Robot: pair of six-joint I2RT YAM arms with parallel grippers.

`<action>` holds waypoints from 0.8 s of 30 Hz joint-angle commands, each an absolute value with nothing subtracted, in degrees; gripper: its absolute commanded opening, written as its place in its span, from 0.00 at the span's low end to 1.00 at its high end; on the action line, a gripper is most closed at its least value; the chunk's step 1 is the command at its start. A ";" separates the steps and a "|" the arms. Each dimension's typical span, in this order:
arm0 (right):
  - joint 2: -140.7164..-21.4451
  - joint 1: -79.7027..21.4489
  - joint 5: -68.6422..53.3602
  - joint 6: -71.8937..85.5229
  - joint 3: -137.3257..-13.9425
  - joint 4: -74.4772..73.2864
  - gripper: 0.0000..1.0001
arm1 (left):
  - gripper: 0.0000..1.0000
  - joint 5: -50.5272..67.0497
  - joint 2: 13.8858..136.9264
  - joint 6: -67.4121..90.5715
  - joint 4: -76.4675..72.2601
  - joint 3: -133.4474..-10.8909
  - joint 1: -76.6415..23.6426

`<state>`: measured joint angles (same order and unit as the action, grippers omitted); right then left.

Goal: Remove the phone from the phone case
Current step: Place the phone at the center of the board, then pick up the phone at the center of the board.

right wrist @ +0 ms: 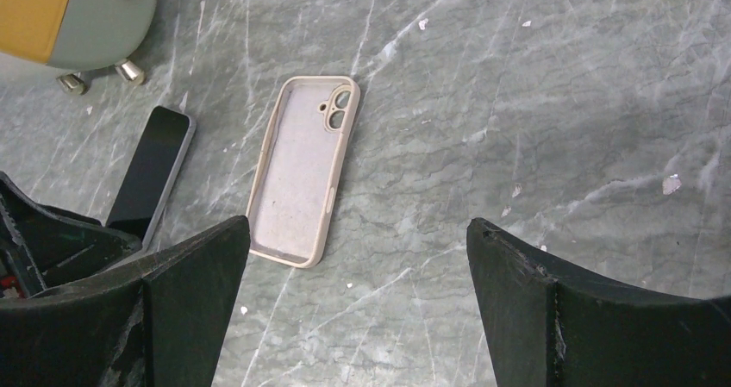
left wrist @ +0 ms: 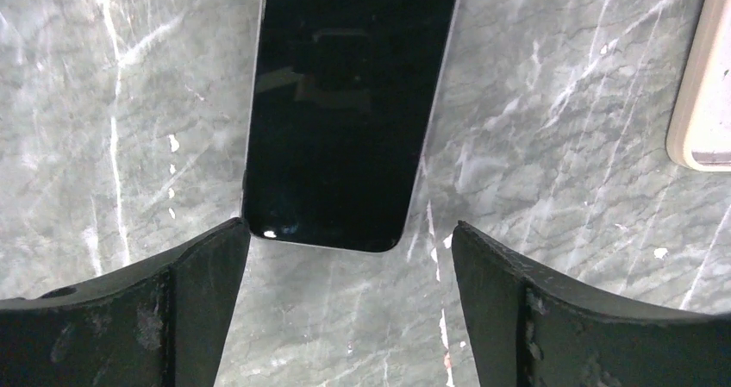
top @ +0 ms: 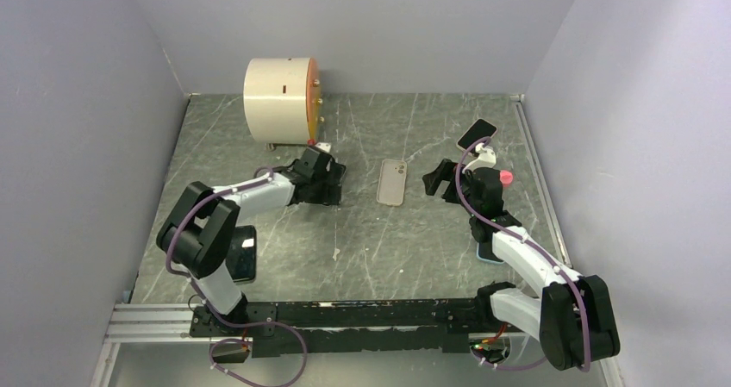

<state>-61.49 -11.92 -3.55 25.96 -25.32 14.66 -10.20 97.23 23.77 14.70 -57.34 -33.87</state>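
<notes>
Top external view: the phone case lies flat on the marbled table near the middle of the frame, open side up and empty. The phone is out of it, left of the case and mostly hidden under the left gripper. The right gripper hangs just right of the case.

Left wrist view: the phone lies screen-up on the stone, its dark glass filling the upper middle of the frame. The left gripper has its jaws spread wider than the phone and grips nothing. The left finger's tip sits right at the phone's lower left corner - whether it touches I cannot tell - and the right finger stands apart from it. A pale edge of the case shows at the right border.

Right wrist view: the right gripper is spread wide and empty. The case lies centre-left with its camera cutout toward the top, and the phone lies further left, apart from the case and tilted a little - its lower end runs behind the dark body of the left gripper.

A cream drum with an orange face stands at the upper left of the table. Another dark phone lies at the upper right, and a further one sits beside the left arm's base.
</notes>
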 commanded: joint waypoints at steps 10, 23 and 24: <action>-61.55 -11.72 -4.11 25.62 -25.39 17.49 0.99 | 0.92 0.39 95.71 28.09 7.79 -53.70 -29.20; -62.23 -11.69 -4.42 25.69 -25.53 17.68 0.99 | 0.92 3.43 92.93 27.78 7.02 -52.47 -29.22; -62.23 -11.82 -4.40 25.66 -25.54 17.67 0.99 | 0.92 3.74 92.65 28.04 7.03 -52.51 -29.25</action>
